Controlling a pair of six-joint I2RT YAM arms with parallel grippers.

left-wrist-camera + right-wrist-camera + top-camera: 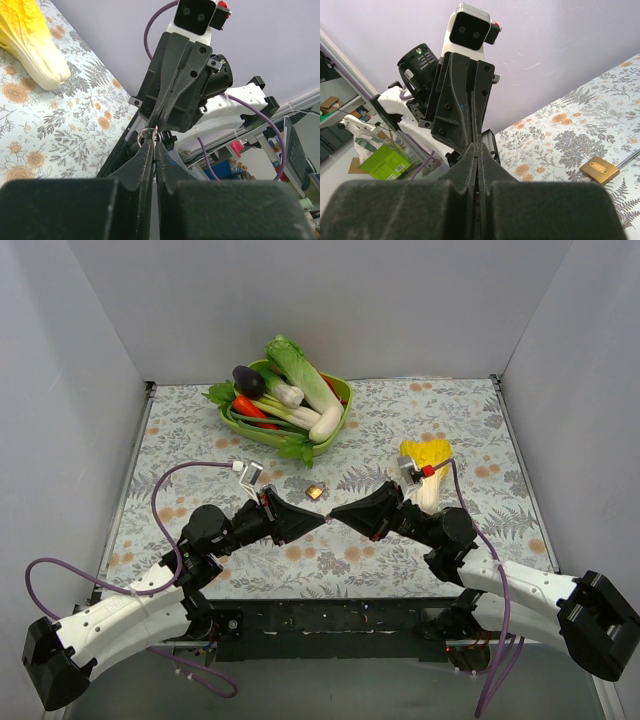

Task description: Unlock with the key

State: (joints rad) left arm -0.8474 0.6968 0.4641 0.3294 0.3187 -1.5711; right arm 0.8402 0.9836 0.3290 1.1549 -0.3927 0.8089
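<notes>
**Left gripper (153, 143) clamped on the key (156, 134), tip to tip with right gripper (155, 123)**

Left fingers are almost together, with only a thin seam between the pads. The key sits in that seam, a thin grey sliver poking out past the tips. A small wire ring (144, 134) on the key hangs off to one side, right at the junction.

Right gripper's fingers are pressed flat together, tips meeting the left's head-on at the ring end of the key. Can't tell from any view whether the right also pinches the key or only touches it.

The key is off the table, in the air over the near-middle of the floral tablecloth (330, 562). In the top view it's too small to resolve, lost at the point where the two black wedges meet. Both arms reach inward from their own sides, roughly mirror-image.

The small brass padlock (316, 491) lies flat on the cloth just beyond the junction, apart from both grippers. The right wrist view shows it as a brass block with a dark slot on its upper face.

A yellow-leaved toy cabbage (425, 458) lies by the right wrist, on its far side. A green basket (346, 396) of toy vegetables sits at back centre, well apart.
</notes>
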